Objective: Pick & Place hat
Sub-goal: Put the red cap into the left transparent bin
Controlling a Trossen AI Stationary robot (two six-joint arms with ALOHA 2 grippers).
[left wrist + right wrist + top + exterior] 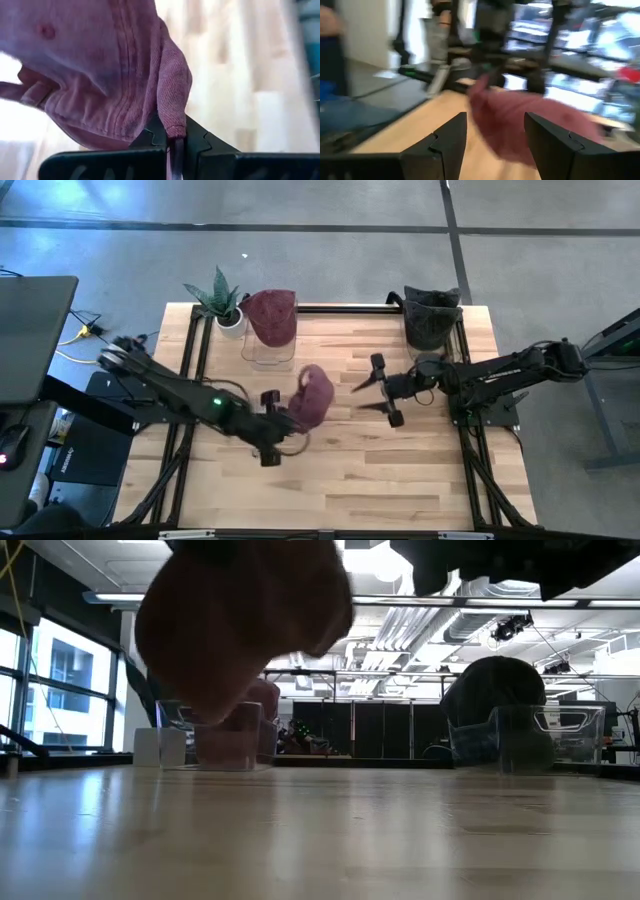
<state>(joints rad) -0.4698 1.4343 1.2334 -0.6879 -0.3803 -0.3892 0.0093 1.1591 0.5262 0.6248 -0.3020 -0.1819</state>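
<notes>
A maroon hat (313, 394) hangs over the middle of the table, and my left gripper (286, 420) is shut on it from its left side. The low view shows this hat (240, 630) well above the tabletop. My right gripper (386, 393) stands open to the right of the hat, apart from it, its fingers pointing level at it. In the right wrist view the hat (520, 125) shows beyond the gap between the open fingers. A second maroon hat (271, 317) sits on a clear stand at the far left. My left gripper pinches a folded edge of the hat's cloth (174, 127) between its two fingers (150, 137). The fingers come from the table's left, slanting downward. The hat is lifted clear of the table and bulges out beyond the fingertips; how many layers are caught I cannot tell.
A dark hat (432, 315) sits on a clear container at the far right. A small potted plant (224, 302) stands at the far left corner. Black frame rails (196, 360) run along the table's left and right sides. Bare wood lies toward the near edge.
</notes>
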